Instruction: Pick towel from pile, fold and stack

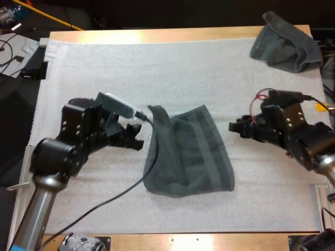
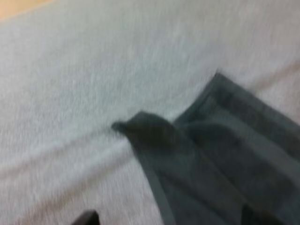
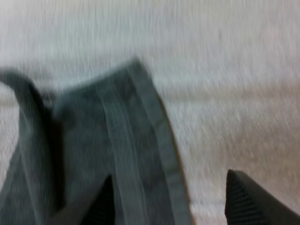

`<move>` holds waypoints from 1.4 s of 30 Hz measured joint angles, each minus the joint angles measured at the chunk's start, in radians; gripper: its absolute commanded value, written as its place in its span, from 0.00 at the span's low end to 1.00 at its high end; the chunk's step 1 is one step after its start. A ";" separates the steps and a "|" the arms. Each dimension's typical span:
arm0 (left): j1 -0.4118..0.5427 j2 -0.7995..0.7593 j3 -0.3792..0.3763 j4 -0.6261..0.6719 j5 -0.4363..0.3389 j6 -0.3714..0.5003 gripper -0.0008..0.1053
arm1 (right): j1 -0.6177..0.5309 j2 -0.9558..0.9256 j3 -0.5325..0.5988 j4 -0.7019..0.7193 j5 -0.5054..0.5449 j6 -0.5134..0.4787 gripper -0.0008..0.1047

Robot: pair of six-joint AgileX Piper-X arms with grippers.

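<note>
Dark grey-green towel (image 1: 188,151): lay centre of white mat (image 1: 157,68), loosely half-folded, far-left corner peaked. Judged soft, light, limp; best taken at far corners. Flanking it, left gripper (image 1: 135,136) and right gripper (image 1: 236,127), fingers apart, empty. Far right: crumpled towel (image 1: 287,46).

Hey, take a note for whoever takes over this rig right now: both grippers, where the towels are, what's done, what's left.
The left gripper is open and empty, beside the spread towel, near its raised far left corner.
The right gripper is open and empty, just off that towel's right side.
The spread towel lies rumpled in the middle of the white mat. The crumpled towel sits at the mat's far right corner.
Done: one towel laid out.
Left: fold it, stack it, then do the crumpled one.
</note>
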 measured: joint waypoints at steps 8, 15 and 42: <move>0.000 -0.151 0.002 0.170 0.039 -0.028 0.56 | 0.044 -0.139 0.000 0.201 -0.015 -0.004 0.49; 0.000 -0.221 0.052 0.222 0.052 -0.049 0.57 | 0.117 -0.200 0.000 0.296 -0.010 0.013 0.49; 0.000 -0.323 0.313 0.265 0.157 -0.087 0.56 | 0.336 -0.211 0.558 -0.130 -0.030 0.448 0.47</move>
